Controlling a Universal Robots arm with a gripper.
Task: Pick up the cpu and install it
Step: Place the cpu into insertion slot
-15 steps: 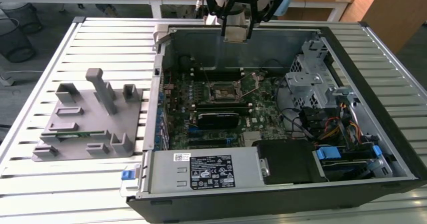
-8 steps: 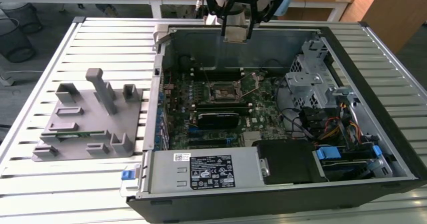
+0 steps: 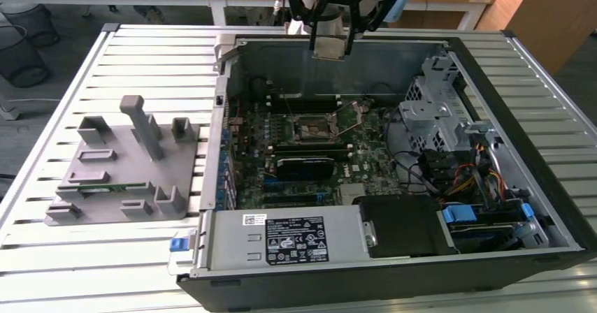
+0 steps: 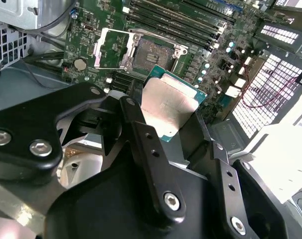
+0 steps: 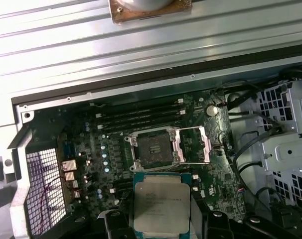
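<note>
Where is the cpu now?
The cpu is held in the tool above the open computer case, near its far wall in the exterior view; both wrist views show the empty socket beyond it.

Grey fixture (image 3: 126,163) on slatted table (image 3: 140,61) — beside open computer case (image 3: 392,65)

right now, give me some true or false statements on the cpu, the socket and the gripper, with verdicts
1. The gripper is shut on the cpu. True.
2. The cpu already sits in the socket. False: the socket is empty, and the cpu is held in the air over the open case.
3. The socket's cover plate is closed. False: it is swung open beside the socket.
4. A grey fixture stands on the table outside the case, at the exterior view's left. True.
</note>
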